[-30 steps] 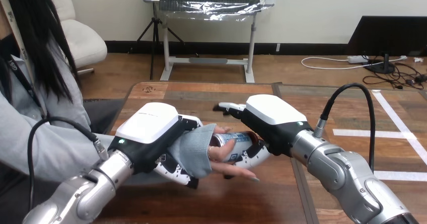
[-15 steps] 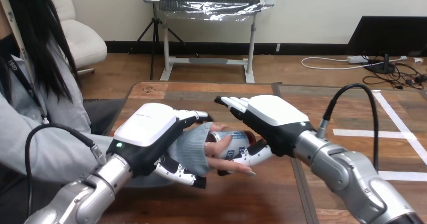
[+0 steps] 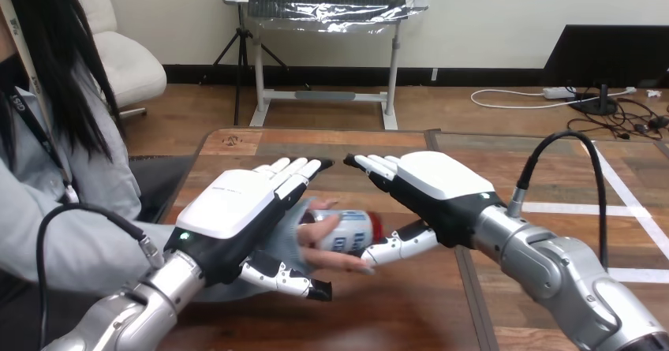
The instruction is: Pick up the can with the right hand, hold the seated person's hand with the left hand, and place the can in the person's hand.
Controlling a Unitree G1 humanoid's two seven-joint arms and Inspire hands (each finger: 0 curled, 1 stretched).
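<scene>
Fingers straight and released on both: left hand [image 3: 237,209] over the person's wrist, right hand [image 3: 438,184] just beside the can [image 3: 347,231], which lies in the person's hand [image 3: 339,261] above the bench [image 3: 394,311]. Best to withdraw each hand slowly and level, so the can isn't nudged.

one view, from a camera on the robot's head, facing forward and down across the wooden table [image 3: 355,142]. it sits close: the left hand [image 3: 229,217] and right hand [image 3: 434,181] are mid-frame, arms entering from the near edge, with a person [image 3: 79,248] at the left.
</scene>
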